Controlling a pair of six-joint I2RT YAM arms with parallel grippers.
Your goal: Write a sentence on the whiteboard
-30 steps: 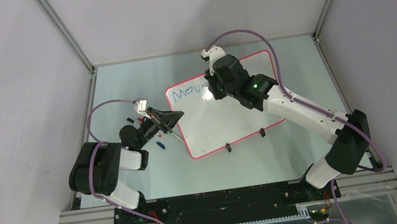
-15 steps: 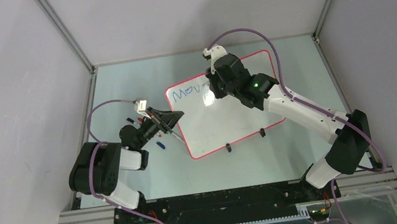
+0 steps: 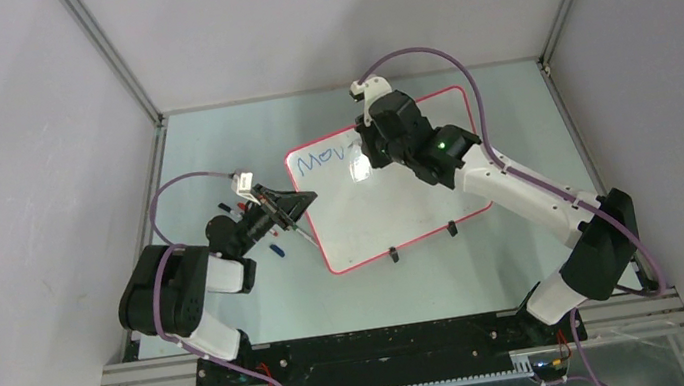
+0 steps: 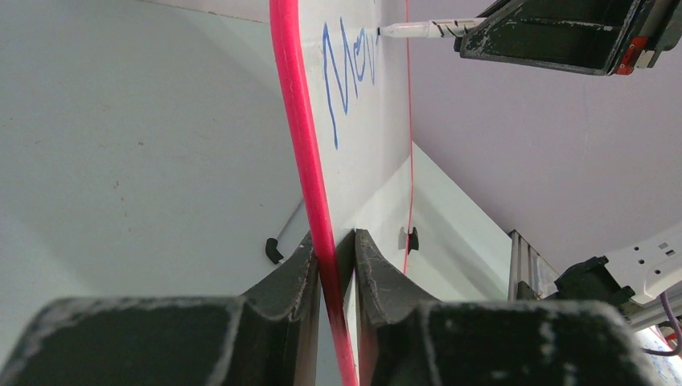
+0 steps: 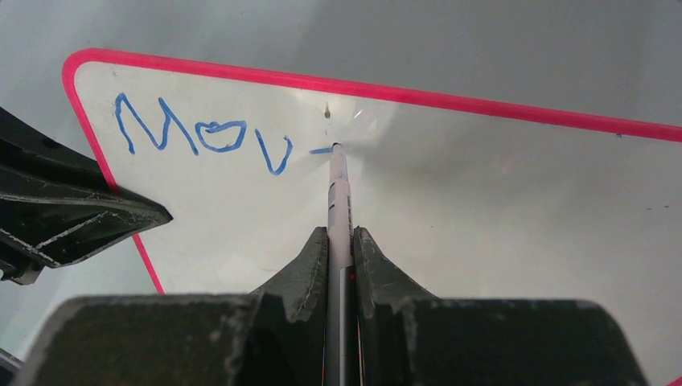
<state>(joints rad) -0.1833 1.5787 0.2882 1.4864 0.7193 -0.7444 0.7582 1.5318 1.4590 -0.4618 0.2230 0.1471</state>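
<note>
The right claw is clenched on a marker, which is gripped along the line of the fingers, its tip pointing to 12 o'clock in the right wrist view. The tip is pressed on the whiteboard, at the end of a short blue dash just to the 3 o'clock side of the letters "Mov". The sentence is judged to be barely begun. Three letters and the first stroke of a fourth are seen near the board's far left corner, and the rest of the glossy face is blank.

The left claw is closed on the board's red-pink frame at its left edge, so the board is taken to be steadied for writing. In the top view the board is seen on the bench. That edge is lifted off the bench.

The coming stroke is judged to turn on one relation. From the tip, the unwritten board lies toward 3 o'clock and 6 o'clock in the wrist view, and the line of letters runs toward 3 o'clock, roughly across the marker's long axis. The right arm is the nearer one to the writing. The left is occupied at the frame, well apart from the tip.
</note>
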